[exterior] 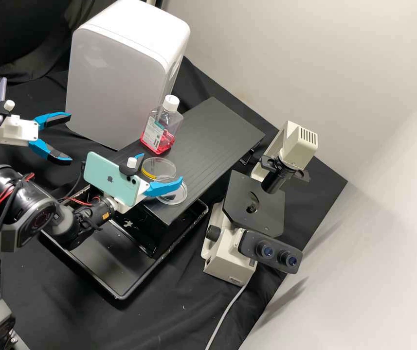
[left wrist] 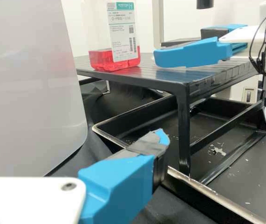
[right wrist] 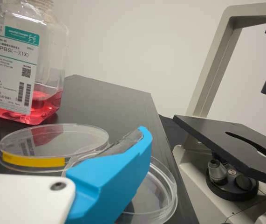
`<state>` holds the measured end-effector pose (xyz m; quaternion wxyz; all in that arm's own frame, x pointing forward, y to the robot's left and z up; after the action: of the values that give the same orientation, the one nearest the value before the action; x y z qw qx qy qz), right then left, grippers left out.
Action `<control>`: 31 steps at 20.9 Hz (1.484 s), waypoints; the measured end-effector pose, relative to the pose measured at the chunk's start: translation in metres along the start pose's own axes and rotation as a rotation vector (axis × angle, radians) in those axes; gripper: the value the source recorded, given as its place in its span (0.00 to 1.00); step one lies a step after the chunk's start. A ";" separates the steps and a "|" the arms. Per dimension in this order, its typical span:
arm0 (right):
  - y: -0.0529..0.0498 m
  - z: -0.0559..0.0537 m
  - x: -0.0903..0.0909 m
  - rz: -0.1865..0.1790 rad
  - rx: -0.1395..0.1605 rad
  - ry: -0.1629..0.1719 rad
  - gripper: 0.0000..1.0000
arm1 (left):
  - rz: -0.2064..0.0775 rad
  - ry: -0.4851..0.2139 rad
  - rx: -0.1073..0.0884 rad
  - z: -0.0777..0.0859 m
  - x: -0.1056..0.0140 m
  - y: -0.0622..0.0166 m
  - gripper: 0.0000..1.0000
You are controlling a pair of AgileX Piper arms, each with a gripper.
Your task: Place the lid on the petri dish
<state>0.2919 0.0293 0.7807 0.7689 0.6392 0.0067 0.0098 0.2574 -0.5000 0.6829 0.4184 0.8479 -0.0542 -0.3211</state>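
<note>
We see the right gripper point(exterior: 161, 168) low over the black ribbed raised platform point(exterior: 218, 131), its blue fingers spread wide. The clear round lid with a yellow band point(right wrist: 53, 144) sits between them; we cannot tell whether either finger touches it. The shallow clear round petri dish lies flat just beside the lid, under one finger and close to the platform's near edge. Behind the lid, the clear flask of pink liquid point(exterior: 162, 127) stands near. Beyond that edge is the white-and-black microscope point(exterior: 252, 228), its stage level with the platform. Past the lid, the ribbed surface runs bare to its far end.

The left gripper point(exterior: 70, 136) hangs with fingers apart beside the tall white rounded box point(exterior: 120, 68), well away from the dish. The shallow black tray point(exterior: 106, 255) lies under the platform.
</note>
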 end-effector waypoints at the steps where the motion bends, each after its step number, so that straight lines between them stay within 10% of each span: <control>1: 0.000 0.000 0.000 -0.001 0.000 0.003 0.00 | 0.000 0.000 0.000 0.000 0.000 0.0000 1.00; 16: 0.006 0.007 0.002 0.014 0.085 -0.011 0.00 | 0.002 0.000 0.001 0.000 0.001 0.0005 1.00; 31: 0.012 0.017 -0.012 0.013 0.099 -0.031 0.00 | -0.003 0.000 -0.001 -0.001 0.003 -0.0015 1.00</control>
<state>0.2804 0.0149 0.7954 0.7364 0.6765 -0.0089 0.0046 0.2598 -0.4994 0.6809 0.4182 0.8479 -0.0526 -0.3216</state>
